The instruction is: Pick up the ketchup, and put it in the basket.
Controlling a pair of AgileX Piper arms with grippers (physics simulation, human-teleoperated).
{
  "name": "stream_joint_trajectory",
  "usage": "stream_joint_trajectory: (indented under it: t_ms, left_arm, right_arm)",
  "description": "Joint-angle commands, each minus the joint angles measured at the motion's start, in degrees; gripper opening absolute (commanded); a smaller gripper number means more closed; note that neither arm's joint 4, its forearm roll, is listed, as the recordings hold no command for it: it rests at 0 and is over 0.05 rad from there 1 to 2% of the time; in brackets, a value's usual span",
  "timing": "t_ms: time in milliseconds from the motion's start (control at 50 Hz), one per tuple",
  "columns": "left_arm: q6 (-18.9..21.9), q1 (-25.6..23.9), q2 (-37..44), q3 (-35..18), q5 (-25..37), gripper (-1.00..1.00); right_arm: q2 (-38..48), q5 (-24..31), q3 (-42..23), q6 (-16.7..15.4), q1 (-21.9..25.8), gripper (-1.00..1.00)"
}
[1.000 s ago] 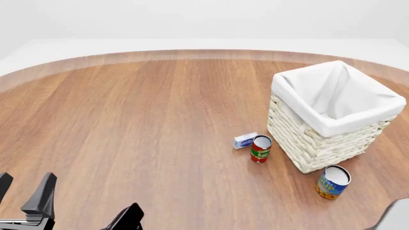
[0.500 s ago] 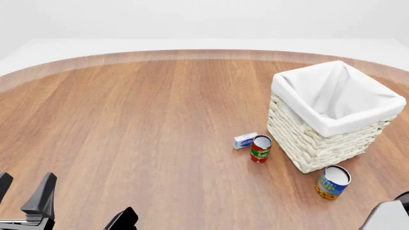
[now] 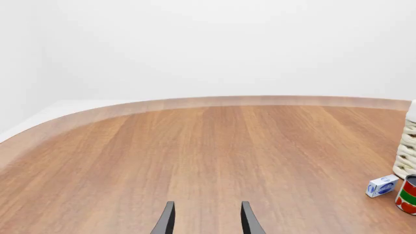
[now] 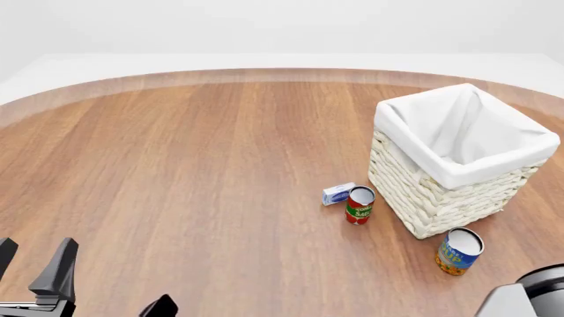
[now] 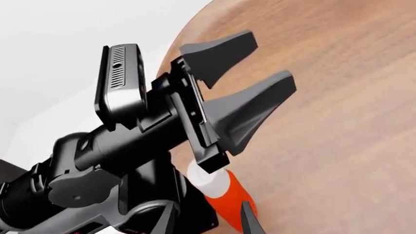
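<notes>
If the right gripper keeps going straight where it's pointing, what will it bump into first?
Most likely the ketchup. In the right wrist view the red bottle sits just ahead of the right gripper, between its open fingers. The left arm stands close behind it; how far apart they are is hard to judge.

The left gripper (image 5: 250, 73) fills the view, its dark fingers (image 5: 254, 109) spread apart over the wooden table (image 5: 338, 122), holding nothing. A camera (image 5: 120, 85) sits on its arm. Below it the ketchup (image 5: 224, 192) shows, white cap and red body, between the right gripper's (image 5: 206, 219) parted fingertips.
</notes>
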Motion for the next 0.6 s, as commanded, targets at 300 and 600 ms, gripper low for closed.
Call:
stream_joint_trajectory:
  t_ms: [300,600]
  left_arm:
    - [0.0,0.0,0.0,0.0,0.0,1.0]
    - [0.0,0.0,0.0,0.0,0.0,1.0]
  right_arm:
    - [1.5,2.3,-3.8,-0.8,0.7,1.0]
    - [3.9,1.0,-5.2,-0.5,0.6,1.0]
